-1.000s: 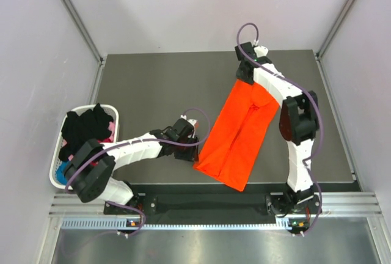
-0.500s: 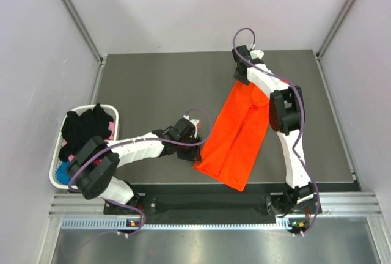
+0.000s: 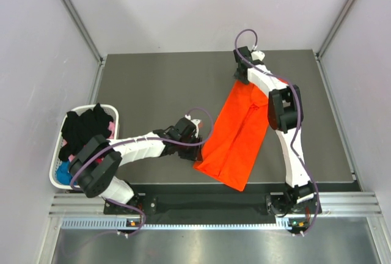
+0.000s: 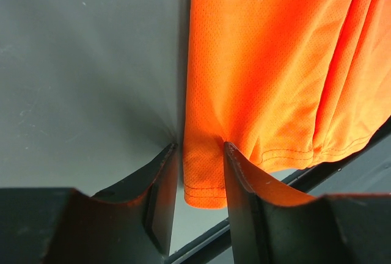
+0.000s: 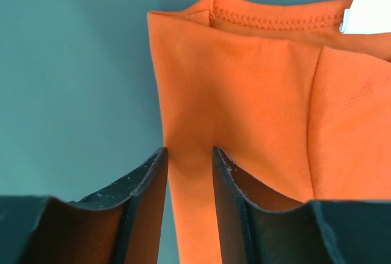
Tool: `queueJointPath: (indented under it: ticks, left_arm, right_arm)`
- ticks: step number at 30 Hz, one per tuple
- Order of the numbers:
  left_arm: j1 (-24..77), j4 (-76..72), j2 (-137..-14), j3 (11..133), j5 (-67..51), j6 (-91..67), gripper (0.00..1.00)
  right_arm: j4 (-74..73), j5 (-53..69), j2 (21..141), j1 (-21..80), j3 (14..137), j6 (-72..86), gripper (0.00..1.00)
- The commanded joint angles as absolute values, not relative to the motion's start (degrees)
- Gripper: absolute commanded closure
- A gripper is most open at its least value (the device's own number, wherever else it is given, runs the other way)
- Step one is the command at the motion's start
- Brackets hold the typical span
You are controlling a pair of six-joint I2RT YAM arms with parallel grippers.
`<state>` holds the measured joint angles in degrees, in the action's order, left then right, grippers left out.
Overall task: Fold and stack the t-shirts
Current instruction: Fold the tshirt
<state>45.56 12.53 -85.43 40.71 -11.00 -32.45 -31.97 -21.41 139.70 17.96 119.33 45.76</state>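
A bright orange t-shirt [image 3: 235, 132] lies folded lengthwise on the dark table, collar at the far end, hem at the near edge. My left gripper [image 3: 194, 146] is at its near left hem corner. In the left wrist view the left gripper [image 4: 200, 149] is open, jaws astride that stitched corner [image 4: 204, 181], with a gap on the left side. My right gripper [image 3: 242, 80] is at the far collar end. In the right wrist view the right gripper [image 5: 189, 152] is open, jaws astride the shirt's left edge below the collar [image 5: 275, 18] and white label [image 5: 366, 13]. More t-shirts, black [image 3: 85, 128], magenta [image 3: 110, 131] and blue [image 3: 62, 171], fill a basket.
The white basket [image 3: 113, 110] stands at the table's left edge. The dark table [image 3: 159, 87] extends far and left of the shirt. A metal rail [image 3: 208, 206] runs along the near edge, with both arm bases on it. Walls close in on three sides.
The right arm's elbow has swung inward and its gripper has shifted slightly left at the collar. The left jaws have narrowed a little around the hem corner. The shirt has not moved.
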Motion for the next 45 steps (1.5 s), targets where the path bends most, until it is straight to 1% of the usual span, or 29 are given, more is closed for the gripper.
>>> queueJointPath:
  ticks: [1,7,11,14,18,21,24,26,27,28,29,30,33,34,37,45]
  left_arm:
    - [45.8,11.4,-86.2,40.2,-11.6,-31.5,0.60]
    - [45.9,11.7,-86.0,40.6,-11.9,-31.5,0.61]
    - [45.9,12.5,-86.5,41.4,-11.5,-30.8,0.61]
    - [45.8,12.7,-86.6,41.7,-11.4,-30.7,0.62]
    - [45.9,12.9,-86.4,41.8,-11.5,-30.8,0.62]
    - [45.8,13.3,-86.4,41.7,-11.7,-31.0,0.64]
    - [45.9,13.3,-86.2,41.7,-12.1,-31.4,0.67]
    - [45.8,13.2,-86.3,41.4,-12.4,-31.6,0.70]
    - [45.8,13.1,-86.3,41.4,-12.4,-31.7,0.72]
    - [45.8,13.0,-86.2,41.3,-12.4,-31.8,0.74]
    - [45.8,12.9,-86.2,41.1,-12.5,-32.1,0.78]
    - [45.9,12.8,-86.2,41.1,-12.5,-32.2,0.85]
    - [45.8,12.5,-86.2,41.0,-13.1,-33.0,0.95]
    - [45.8,12.3,-86.0,40.9,-13.4,-33.3,1.00]
    - [45.8,12.1,-85.9,40.3,-13.2,-35.0,1.00]
    - [45.8,12.4,-83.5,37.5,-11.5,-40.3,1.00]
  right_arm:
    - [-32.6,-22.2,141.6,17.7,124.0,47.1,0.65]
    - [-30.2,-20.1,142.3,17.7,124.1,46.2,0.64]
    - [-32.7,-22.3,142.6,17.8,125.5,47.0,0.64]
    - [-34.6,-23.5,142.8,17.9,126.0,47.6,0.66]
    - [-35.5,-23.5,143.5,17.8,126.5,47.6,0.69]
    - [-35.6,-22.1,145.0,17.8,128.0,47.3,0.77]
    - [-35.9,-21.7,145.5,18.1,128.3,47.0,0.80]
    - [-35.0,-21.0,145.9,18.0,128.3,47.0,0.88]
    - [-34.5,-20.3,146.0,18.1,128.3,46.8,0.95]
    - [-33.2,-19.7,146.1,18.0,128.1,46.8,1.00]
    - [-32.1,-18.9,146.1,18.1,127.9,46.5,1.00]
    - [-30.6,-17.2,146.1,18.3,127.7,45.5,1.00]
    - [-25.1,-14.4,146.3,19.1,127.9,44.0,1.00]
    - [-21.7,-13.7,146.3,19.4,128.0,43.4,1.00]
    - [-16.2,-11.5,146.9,21.0,128.8,42.2,1.00]
    - [-9.9,-9.8,150.3,24.4,132.5,43.3,1.00]
